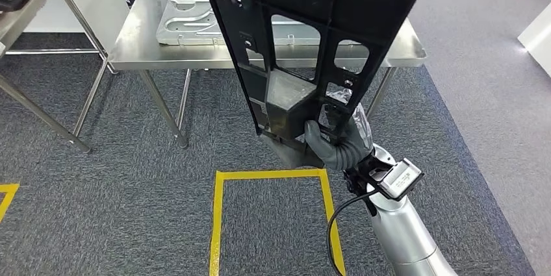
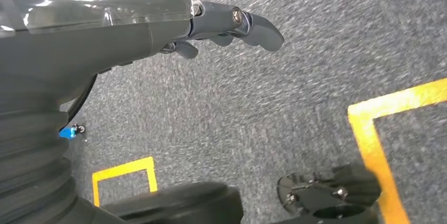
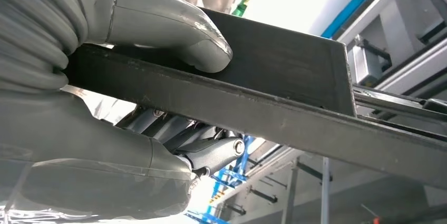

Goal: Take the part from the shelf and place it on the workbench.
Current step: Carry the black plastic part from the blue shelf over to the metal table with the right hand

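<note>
Black part [image 1: 305, 42], a long frame w/ cut-outs, is up in the air, upright-ish, held at its lower end by the right hand [image 1: 334, 141]. In the right wrist view, thumb [image 3: 174, 29] on one face, fingers [image 3: 211, 150] under the other, so clamped on it. Part hangs in front of the near edge of the steel worktop [image 1: 136, 49], not resting on it. A pale metal panel [image 1: 195, 23] lies on the worktop already. Left hand [image 2: 232, 23] hangs over carpet, fingers loosely apart, holding nothing. Looks like pick-up's done; set-down on worktop + release left.
</note>
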Controlling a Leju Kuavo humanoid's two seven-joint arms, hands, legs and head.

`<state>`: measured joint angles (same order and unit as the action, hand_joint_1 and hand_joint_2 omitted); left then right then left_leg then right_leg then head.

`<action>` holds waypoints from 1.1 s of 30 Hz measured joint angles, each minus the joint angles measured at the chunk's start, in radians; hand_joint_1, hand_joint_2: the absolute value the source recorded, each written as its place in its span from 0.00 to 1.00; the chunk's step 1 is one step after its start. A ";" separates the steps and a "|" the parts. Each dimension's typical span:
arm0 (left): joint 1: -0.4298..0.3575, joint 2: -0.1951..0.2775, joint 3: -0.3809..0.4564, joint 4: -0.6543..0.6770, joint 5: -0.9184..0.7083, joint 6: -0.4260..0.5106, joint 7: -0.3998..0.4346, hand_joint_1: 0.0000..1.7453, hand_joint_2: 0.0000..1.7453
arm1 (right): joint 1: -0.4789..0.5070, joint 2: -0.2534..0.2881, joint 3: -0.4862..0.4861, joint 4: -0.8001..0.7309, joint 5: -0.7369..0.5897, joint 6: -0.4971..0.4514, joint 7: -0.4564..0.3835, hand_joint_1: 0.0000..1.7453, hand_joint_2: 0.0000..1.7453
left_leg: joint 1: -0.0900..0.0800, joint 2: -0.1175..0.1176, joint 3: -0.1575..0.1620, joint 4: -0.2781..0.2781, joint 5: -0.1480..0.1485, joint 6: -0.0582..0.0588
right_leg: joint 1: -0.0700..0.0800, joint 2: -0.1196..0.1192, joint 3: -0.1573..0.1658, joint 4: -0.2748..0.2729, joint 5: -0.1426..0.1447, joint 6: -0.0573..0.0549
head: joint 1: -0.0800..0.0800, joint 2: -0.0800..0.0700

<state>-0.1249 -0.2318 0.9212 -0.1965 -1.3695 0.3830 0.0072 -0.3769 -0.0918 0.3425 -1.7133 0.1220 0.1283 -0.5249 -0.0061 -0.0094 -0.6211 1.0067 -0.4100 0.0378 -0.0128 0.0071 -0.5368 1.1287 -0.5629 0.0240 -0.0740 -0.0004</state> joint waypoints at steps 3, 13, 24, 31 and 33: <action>0.004 -0.001 0.000 0.000 0.000 0.000 0.000 0.00 1.00 | -0.006 -0.010 0.000 0.010 0.001 -0.008 0.001 0.94 1.00 | 0.000 -0.004 0.046 -0.008 -0.034 0.007 | -0.002 -0.001 -0.134 0.149 -0.071 0.013 | 0.000 0.000; 0.004 -0.003 0.000 0.002 0.002 -0.004 -0.001 0.00 1.00 | -0.026 -0.054 -0.007 0.004 0.020 -0.005 0.033 0.94 1.00 | 0.004 -0.008 0.100 0.051 -0.096 -0.037 | 0.009 -0.001 -0.119 -0.117 0.165 -0.032 | 0.002 0.000; 0.008 -0.005 0.002 0.002 0.018 -0.010 -0.010 0.00 1.00 | -0.111 -0.109 -0.043 0.027 -0.032 0.064 0.105 0.94 1.00 | 0.005 0.008 -0.052 0.036 0.018 -0.031 | 0.007 -0.002 0.028 -0.125 0.045 -0.026 | 0.002 0.000; 0.009 -0.010 0.002 0.002 0.020 -0.008 -0.008 0.00 1.00 | -0.182 -0.157 -0.054 0.056 -0.065 0.097 0.115 0.94 1.00 | 0.000 0.003 0.013 -0.019 0.012 0.005 | 0.000 -0.004 -0.056 0.049 0.025 0.007 | 0.002 0.000; 0.012 -0.010 0.002 0.002 0.020 -0.008 -0.008 0.00 1.00 | -0.190 -0.167 -0.054 0.068 -0.068 0.098 0.121 0.94 1.00 | -0.001 0.000 0.036 -0.019 -0.009 0.008 | 0.000 -0.004 -0.139 0.145 -0.034 0.012 | 0.002 0.000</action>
<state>-0.1133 -0.2420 0.9236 -0.1946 -1.3491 0.3753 -0.0011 -0.5670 -0.2589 0.2884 -1.6452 0.0540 0.2259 -0.4042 -0.0072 -0.0092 -0.5846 0.9876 -0.4188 0.0457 -0.0132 0.0033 -0.6753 1.2735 -0.5966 0.0359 -0.0721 -0.0004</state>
